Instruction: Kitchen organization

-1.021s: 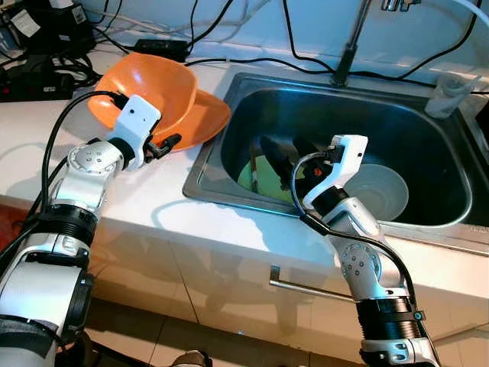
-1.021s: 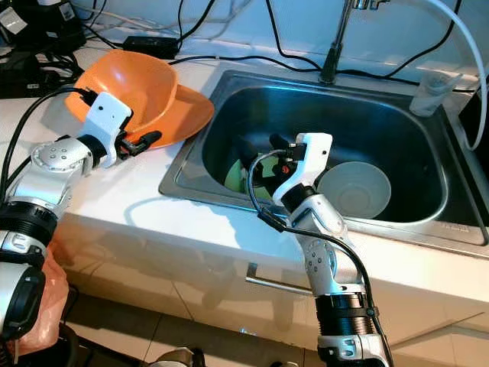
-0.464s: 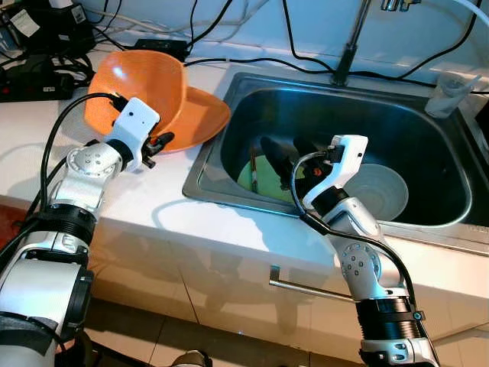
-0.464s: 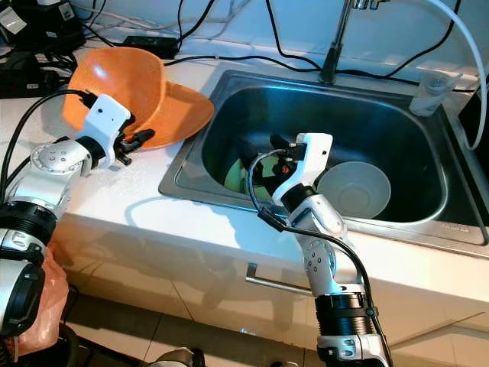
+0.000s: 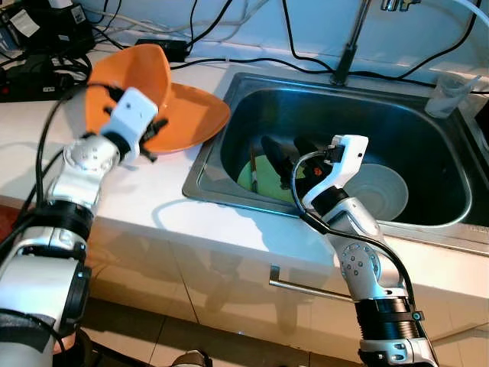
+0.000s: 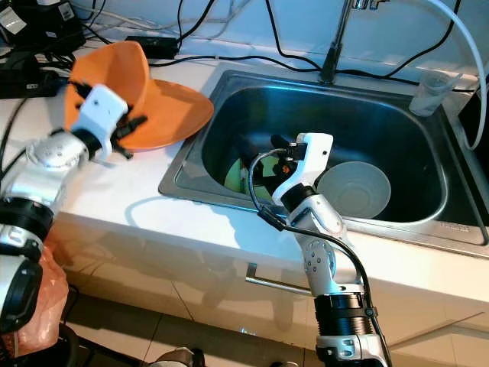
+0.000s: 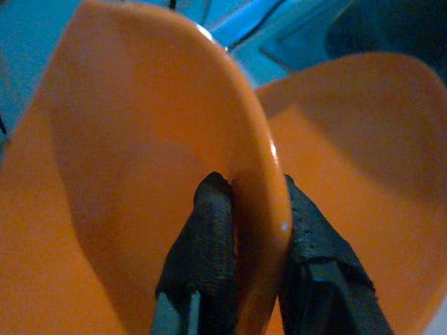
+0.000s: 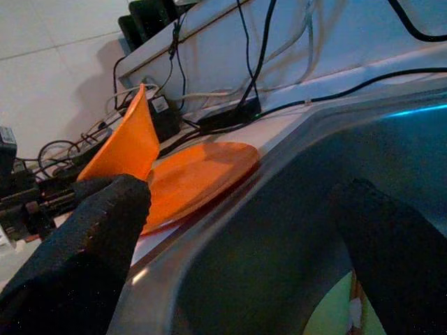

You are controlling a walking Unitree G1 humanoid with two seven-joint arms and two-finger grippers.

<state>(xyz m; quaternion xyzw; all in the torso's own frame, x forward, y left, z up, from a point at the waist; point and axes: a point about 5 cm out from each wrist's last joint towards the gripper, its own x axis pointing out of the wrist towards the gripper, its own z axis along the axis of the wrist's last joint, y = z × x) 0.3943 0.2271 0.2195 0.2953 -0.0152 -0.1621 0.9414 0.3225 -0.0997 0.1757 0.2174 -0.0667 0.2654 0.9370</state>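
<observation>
My left gripper [image 5: 150, 136] is shut on the rim of an orange bowl [image 5: 126, 80], which stands tipped almost on edge above the counter; the fingers [image 7: 202, 244] clamp the rim [image 7: 262, 209] from both sides. Beside it an orange plate [image 5: 191, 115] lies flat on the counter by the sink's left edge. My right gripper [image 5: 289, 150] hangs open inside the steel sink [image 5: 206, 164], above a green plate [image 5: 263, 177] on the sink floor. A grey bowl [image 5: 376, 191] sits in the sink to the right of that arm.
Black cables and a power adapter [image 5: 160, 47] run along the back of the white counter [image 5: 153, 195]. The faucet stem [image 5: 348, 53] rises behind the sink. A clear plastic cup [image 5: 451, 95] stands at the sink's far right corner.
My left gripper has lifted and tilted the orange bowl from lying over the plate to standing nearly on edge. The right arm has stayed still.
</observation>
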